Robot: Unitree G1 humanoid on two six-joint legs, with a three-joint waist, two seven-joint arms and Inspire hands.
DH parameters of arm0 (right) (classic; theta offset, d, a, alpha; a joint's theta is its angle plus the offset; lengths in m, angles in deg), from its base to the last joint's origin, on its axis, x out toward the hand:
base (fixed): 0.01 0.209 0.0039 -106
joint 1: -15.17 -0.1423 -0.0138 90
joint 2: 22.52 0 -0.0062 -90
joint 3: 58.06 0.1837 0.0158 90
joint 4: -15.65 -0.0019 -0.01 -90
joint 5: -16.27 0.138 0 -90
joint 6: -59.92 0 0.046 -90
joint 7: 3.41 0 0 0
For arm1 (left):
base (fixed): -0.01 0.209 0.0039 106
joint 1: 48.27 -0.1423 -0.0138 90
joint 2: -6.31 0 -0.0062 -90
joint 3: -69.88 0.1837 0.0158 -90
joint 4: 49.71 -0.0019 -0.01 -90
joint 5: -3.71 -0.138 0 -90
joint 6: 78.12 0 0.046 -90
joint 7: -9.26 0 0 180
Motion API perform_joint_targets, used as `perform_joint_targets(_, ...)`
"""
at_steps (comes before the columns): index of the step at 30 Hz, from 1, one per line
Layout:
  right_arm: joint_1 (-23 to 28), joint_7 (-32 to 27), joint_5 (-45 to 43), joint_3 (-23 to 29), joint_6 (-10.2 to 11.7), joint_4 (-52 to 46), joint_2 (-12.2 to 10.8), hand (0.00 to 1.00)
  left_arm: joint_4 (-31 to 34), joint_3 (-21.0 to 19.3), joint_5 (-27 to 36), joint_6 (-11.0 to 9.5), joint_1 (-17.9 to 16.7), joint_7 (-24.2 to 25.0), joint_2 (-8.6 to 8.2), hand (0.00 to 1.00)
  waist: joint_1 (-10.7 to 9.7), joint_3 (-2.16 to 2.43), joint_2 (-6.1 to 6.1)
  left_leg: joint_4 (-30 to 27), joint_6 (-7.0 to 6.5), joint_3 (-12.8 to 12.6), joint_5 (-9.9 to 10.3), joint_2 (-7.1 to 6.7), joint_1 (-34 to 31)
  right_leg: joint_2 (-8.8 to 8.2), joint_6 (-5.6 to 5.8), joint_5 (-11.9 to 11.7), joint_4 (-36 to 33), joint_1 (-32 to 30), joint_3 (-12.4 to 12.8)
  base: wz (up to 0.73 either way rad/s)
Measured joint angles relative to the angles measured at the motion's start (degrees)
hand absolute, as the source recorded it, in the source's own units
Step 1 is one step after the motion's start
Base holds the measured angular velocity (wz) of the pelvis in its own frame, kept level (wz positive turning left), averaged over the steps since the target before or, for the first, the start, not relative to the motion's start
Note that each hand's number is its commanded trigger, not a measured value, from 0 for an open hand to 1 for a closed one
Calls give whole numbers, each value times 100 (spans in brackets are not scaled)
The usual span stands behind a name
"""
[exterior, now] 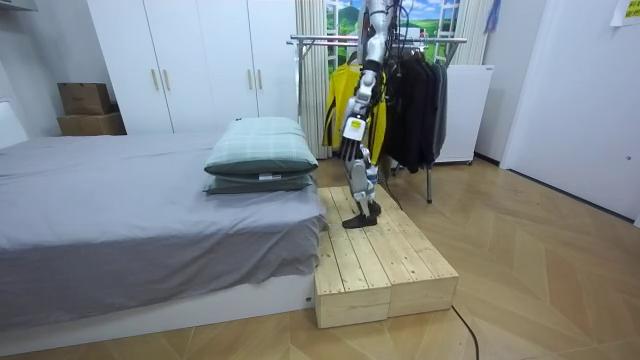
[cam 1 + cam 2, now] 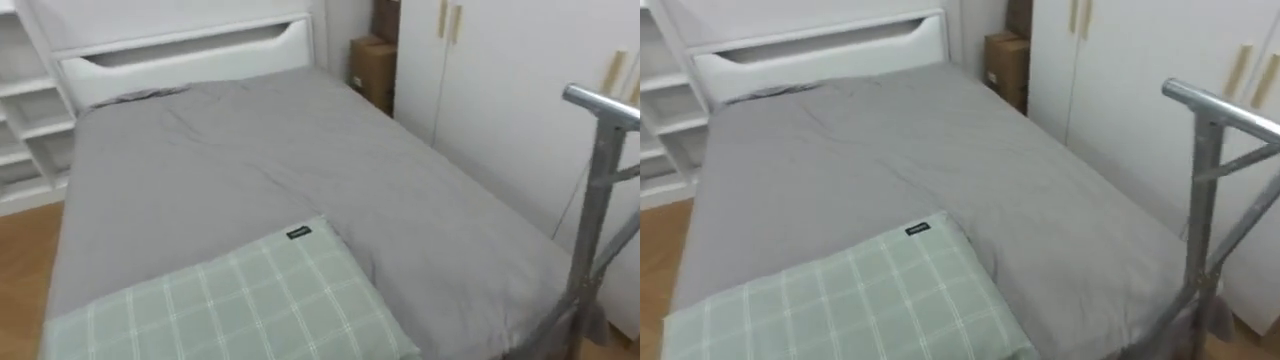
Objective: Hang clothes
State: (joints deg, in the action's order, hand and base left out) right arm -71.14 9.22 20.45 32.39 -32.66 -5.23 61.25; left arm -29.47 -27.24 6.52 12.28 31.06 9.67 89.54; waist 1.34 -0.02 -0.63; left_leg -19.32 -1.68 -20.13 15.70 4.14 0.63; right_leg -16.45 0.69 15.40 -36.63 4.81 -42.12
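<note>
Eye views: grey bed point(image 2: 250, 170), checked pillow point(image 2: 240, 300) nearest, a rack point(image 2: 600, 150) post at right.
Room view: the robot stands on the wooden platform point(image 1: 385, 265) by the bed, and clothes point(image 1: 415, 100) hang just beside it. Its left hand point(image 1: 352, 132) hangs low; it is open and empty. I'd have it turn to face the rack first.

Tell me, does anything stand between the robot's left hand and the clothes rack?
The robot's own body does. The left hand hangs at the robot's side; the rack stands close on its right, beside the corner of the bed, with clothes hanging on it.
</note>
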Motion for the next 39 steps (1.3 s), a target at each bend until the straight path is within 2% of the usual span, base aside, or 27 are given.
perform_joint_targets(1,10,-10,2,54,4,0,-19,0,6,1,-4,-4,57,-3,4,0,-15,4,12,-28,-28,182,0,-11,33,70,-12,-6,-22,-97,315,128)
perform_joint_targets(2,12,-20,7,111,21,-9,-64,0,9,-9,-2,-29,58,-27,11,0,-22,35,79,-38,-44,494,-11,3,36,361,59,100,161,-237,1109,128)
perform_joint_targets(3,9,-3,11,108,24,-40,-83,0,4,0,-2,-45,55,-44,41,0,-30,27,62,13,-51,748,-50,20,32,640,85,172,493,-394,1761,128)
perform_joint_targets(4,11,-4,21,106,26,-56,-99,0,6,11,-1,-44,54,-60,57,0,-36,13,40,32,-50,892,-64,16,8,755,89,159,728,-435,2027,136)
perform_joint_targets(5,6,-39,58,105,28,-55,-134,0,15,41,-1,-38,52,-123,76,0,-71,3,8,35,-49,1194,-73,-5,-2,916,99,42,1320,-474,2475,137)
perform_joint_targets(6,-6,-119,58,105,29,-53,-173,0,16,54,-2,-18,45,-159,79,0,-82,0,-23,36,-33,1460,-74,-56,-1,1036,157,-294,1922,-454,2837,131)
perform_joint_targets(7,4,-144,58,105,34,-53,-195,0,19,51,-4,-6,42,-173,85,0,-88,-6,-58,37,-18,1578,-70,-104,-3,1060,179,-527,2173,-453,3035,127)
perform_joint_targets(8,13,-194,49,111,63,-56,-237,0,38,49,-8,41,46,-266,85,0,-126,-2,-111,10,19,1815,-48,-194,-10,1125,290,-918,2332,-441,3358,96)
perform_joint_targets(9,23,-233,46,148,76,-47,-234,0,52,48,-3,55,22,-328,46,0,-54,23,-81,8,85,1946,-11,-185,-12,1215,277,-917,2436,-301,3352,80)
perform_joint_targets(10,17,-245,35,138,76,-42,-235,0,48,46,-4,64,20,-350,49,0,-36,23,-36,8,112,1997,0,-173,-13,1246,278,-892,2514,-241,3331,37)
perform_joint_targets(11,-35,-246,-5,136,78,-43,-233,0,48,47,1,76,25,-401,50,0,-25,-10,-14,31,171,2096,-13,-145,-15,1291,262,-878,2603,-181,3246,26)
perform_joint_targets(13,-66,-245,-1,79,108,-45,-207,0,48,50,23,70,42,-448,46,0,-16,7,2,135,233,2150,-52,-110,-4,1321,191,-815,2605,-177,3189,21)
perform_joint_targets(16,-45,-247,-3,-22,128,-30,-198,0,34,48,50,68,32,-448,40,0,16,-14,13,274,301,2191,-94,-65,58,1370,122,-718,2599,-172,3163,4)
perform_joint_targets(19,-25,-262,-9,-145,128,-38,-195,0,56,48,28,74,-11,-444,15,0,-2,-44,-8,274,333,2241,-77,-42,48,1377,125,-598,2609,-97,2989,23)
perform_joint_targets(22,-27,-267,-64,-142,134,-56,-196,0,218,36,-46,103,-7,-390,12,0,-44,-32,-91,264,346,2423,-71,-70,-45,1357,134,-535,2635,-55,2748,38)
perform_joint_targets(24,-2,-274,-35,-143,134,-60,-198,0,301,40,-75,104,-37,-359,19,0,-116,-20,-128,191,346,2392,-71,-76,-129,1349,134,-532,2719,40,2569,51)
perform_joint_targets(26,37,-294,-10,-127,144,-61,-198,0,361,55,-139,102,-50,-356,63,0,-128,-30,-171,168,345,2319,-71,-80,-138,1329,135,-512,2720,99,2459,41)
perform_joint_targets(29,20,-319,1,-96,186,-57,-198,0,473,57,-273,102,-133,-365,35,0,-127,-28,-170,181,345,2331,-70,-115,-140,1295,166,-472,2716,121,2407,15)
perform_joint_targets(33,32,-210,243,-78,188,-2,-196,0,473,121,-339,105,-119,-389,10,0,-259,-29,-138,237,340,2392,-74,-160,-72,1255,189,-446,2704,194,2341,10)
perform_joint_targets(39,154,53,777,-95,209,57,-194,0,443,300,-357,105,-45,-374,30,0,-300,-28,-84,393,326,2302,-96,-168,68,1258,189,-446,2722,206,2544,-10)
